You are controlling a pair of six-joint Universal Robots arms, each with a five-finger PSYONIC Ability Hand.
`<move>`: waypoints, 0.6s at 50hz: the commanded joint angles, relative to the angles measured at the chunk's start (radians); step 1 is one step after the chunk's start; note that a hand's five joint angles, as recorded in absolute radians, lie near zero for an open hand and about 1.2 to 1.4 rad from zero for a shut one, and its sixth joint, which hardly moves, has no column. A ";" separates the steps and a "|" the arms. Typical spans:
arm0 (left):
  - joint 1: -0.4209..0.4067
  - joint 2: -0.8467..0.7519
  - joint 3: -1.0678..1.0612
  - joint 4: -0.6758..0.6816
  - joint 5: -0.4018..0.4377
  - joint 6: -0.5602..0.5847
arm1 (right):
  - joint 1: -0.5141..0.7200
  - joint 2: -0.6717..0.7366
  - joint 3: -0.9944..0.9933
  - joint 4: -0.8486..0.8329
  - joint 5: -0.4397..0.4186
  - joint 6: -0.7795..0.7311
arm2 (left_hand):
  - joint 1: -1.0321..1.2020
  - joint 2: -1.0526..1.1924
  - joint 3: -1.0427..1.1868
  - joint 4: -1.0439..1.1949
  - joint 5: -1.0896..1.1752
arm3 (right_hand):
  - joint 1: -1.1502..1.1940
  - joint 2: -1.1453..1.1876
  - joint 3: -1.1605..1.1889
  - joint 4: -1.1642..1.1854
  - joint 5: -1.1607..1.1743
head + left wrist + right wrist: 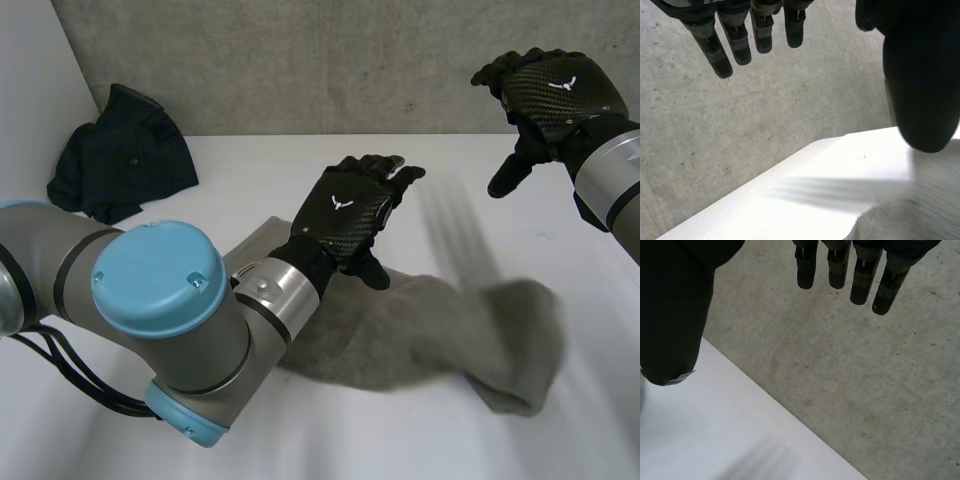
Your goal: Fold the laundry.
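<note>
**Robot lab bench, not a home**

A plain white table (260, 170) stands on a rough grey concrete floor (300, 60). A grey-jointed robot arm with a light-blue cap (155, 280) reaches over it. A crumpled black garment (125, 155) lies at the table's far left corner, and a limp grey cloth (420, 330) lies towards its front edge.

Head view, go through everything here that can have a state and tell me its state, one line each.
Left robot hand: open, above the grey cloth, holding nothing.
Right robot hand: open, raised off the table, holding nothing.
Grey cloth: rumpled on the table, not neatly folded, held by neither hand.
Dark garment: bunched in a heap at the table's far corner, untouched.
</note>
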 commanded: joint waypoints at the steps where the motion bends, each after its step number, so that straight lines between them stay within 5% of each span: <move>1: 0.163 0.078 0.013 -0.040 -0.007 0.027 | 0.011 0.026 -0.001 0.030 -0.008 -0.096 | -0.014 -0.029 -0.035 -0.027 -0.045 | -0.023 -0.046 -0.041 -0.060 -0.069; 9: 0.334 0.104 -0.055 -0.206 -0.006 0.190 | 0.014 0.086 -0.035 0.234 -0.004 -0.261 | -0.003 -0.017 -0.023 -0.015 -0.033 | -0.023 -0.046 -0.041 -0.060 -0.069; 17: 0.398 0.083 -0.144 -0.243 0.002 0.421 | 0.014 0.151 -0.044 0.478 0.042 -0.360 | 0.012 -0.002 -0.008 0.000 -0.018 | -0.023 -0.046 -0.041 -0.060 -0.069; 23: 0.403 0.025 -0.150 -0.250 -0.001 0.522 | 0.000 0.155 0.054 0.462 0.075 -0.353 | 0.038 0.024 0.018 0.026 0.008 | -0.023 -0.046 -0.041 -0.060 -0.069; 30: 0.409 -0.053 -0.142 -0.255 -0.020 0.607 | -0.001 0.171 0.250 0.249 0.075 -0.353 | 0.250 0.236 0.229 0.238 0.219 | -0.023 -0.046 -0.041 -0.060 -0.069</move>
